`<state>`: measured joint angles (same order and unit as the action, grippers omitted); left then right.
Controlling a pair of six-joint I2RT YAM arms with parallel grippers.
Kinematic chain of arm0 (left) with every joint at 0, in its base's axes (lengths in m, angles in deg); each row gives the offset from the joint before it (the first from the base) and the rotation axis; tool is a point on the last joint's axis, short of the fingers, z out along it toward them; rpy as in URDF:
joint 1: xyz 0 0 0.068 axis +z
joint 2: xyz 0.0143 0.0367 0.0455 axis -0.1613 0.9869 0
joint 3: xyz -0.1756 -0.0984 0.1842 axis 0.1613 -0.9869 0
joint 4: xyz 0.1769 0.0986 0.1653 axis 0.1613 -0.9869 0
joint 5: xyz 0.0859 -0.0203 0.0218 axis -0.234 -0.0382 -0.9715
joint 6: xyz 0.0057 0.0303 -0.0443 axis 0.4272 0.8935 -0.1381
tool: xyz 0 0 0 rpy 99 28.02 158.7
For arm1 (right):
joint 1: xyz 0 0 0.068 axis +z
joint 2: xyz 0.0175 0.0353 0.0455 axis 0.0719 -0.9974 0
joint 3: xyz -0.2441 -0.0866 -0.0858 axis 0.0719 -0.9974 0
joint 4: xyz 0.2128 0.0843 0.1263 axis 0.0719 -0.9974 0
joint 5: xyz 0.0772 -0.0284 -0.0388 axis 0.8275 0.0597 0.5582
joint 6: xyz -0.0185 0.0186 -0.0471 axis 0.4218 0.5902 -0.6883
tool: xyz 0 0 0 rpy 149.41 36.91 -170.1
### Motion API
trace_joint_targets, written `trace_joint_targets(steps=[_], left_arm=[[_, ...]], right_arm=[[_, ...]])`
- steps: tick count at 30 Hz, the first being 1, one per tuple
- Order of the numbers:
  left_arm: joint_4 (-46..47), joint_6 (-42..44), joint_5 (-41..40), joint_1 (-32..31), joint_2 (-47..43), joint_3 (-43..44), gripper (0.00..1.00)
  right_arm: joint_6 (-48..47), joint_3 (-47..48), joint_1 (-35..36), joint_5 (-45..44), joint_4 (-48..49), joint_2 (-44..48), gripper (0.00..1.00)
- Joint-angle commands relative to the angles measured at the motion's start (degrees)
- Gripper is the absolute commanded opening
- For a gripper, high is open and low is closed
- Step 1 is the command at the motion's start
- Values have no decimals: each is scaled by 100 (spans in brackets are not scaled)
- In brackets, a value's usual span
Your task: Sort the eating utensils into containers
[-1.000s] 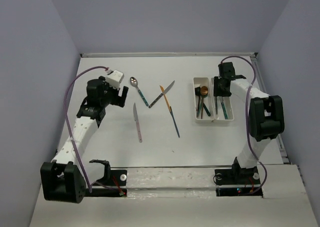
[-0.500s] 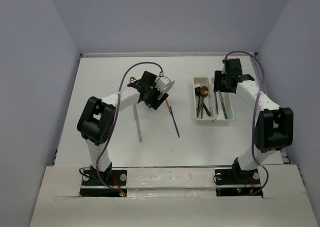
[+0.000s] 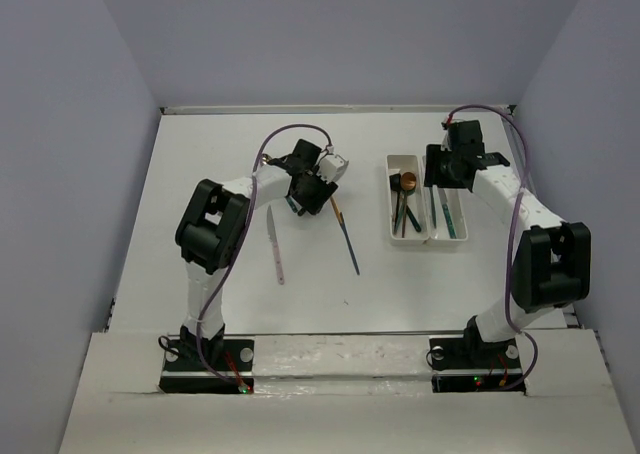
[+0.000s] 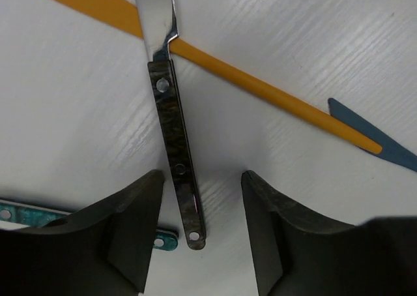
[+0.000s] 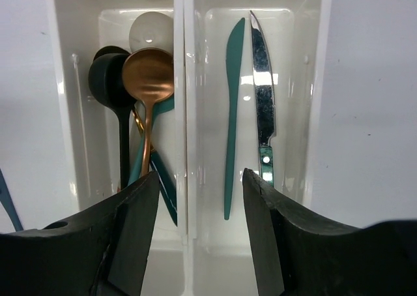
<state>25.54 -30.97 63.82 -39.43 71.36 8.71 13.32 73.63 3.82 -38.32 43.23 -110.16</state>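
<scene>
My left gripper (image 3: 303, 196) is open, low over the crossed utensils at the table's middle. In the left wrist view its fingers (image 4: 140, 205) straddle the dark handle of a silver knife (image 4: 174, 146), which lies across an orange knife (image 4: 228, 74). A blue knife (image 4: 378, 146) and a teal handle (image 4: 26, 212) lie beside them. A pink knife (image 3: 275, 246) lies apart. My right gripper (image 5: 195, 178) is open and empty above the two white trays (image 5: 184, 81). The left tray holds a copper spoon (image 5: 148, 74), a black spoon (image 5: 107, 81) and others. The right tray holds a teal knife (image 5: 232, 113) and a silver knife (image 5: 262, 94).
The white trays (image 3: 389, 199) sit at the right of the table, under the right arm. The blue knife (image 3: 348, 244) points toward the back edge. Grey walls close in the table at the left, the right and the back.
My left arm has swung from the table's left side to over the crossed knives and lowered there. My right gripper has stayed over the trays.
</scene>
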Motion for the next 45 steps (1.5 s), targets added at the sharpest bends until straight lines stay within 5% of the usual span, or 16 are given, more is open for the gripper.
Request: trace_joint_targets(steps=[1,5,10,17,22,28,34,41,45], left_arm=[[-544,29,235,9,270,335,57],[-633,-41,357,79,403,415,24],[-633,-147,489,97,385,476,0],[-519,-480,788,150,35,503,0],[60,-700,929,185,-1109,99,0],[614,-1008,920,176,-2241,-218,0],[983,-1087,631,176,-2839,-657,0],[1195,-1079,481,168,-3367,-895,0],[1247,-1078,437,168,-3491,-938,0]], right_arm=[[7,-65,49,131,91,278,59],[7,-82,49,174,109,339,59],[7,-73,102,201,126,366,59],[7,-91,154,341,118,515,59],[104,-100,426,982,292,989,58],[1349,-811,1357,1853,2590,1860,69],[2932,-1198,1823,2389,5165,1404,78],[3522,-970,2158,1949,6417,683,75],[3725,-750,2299,1653,6341,191,70]])
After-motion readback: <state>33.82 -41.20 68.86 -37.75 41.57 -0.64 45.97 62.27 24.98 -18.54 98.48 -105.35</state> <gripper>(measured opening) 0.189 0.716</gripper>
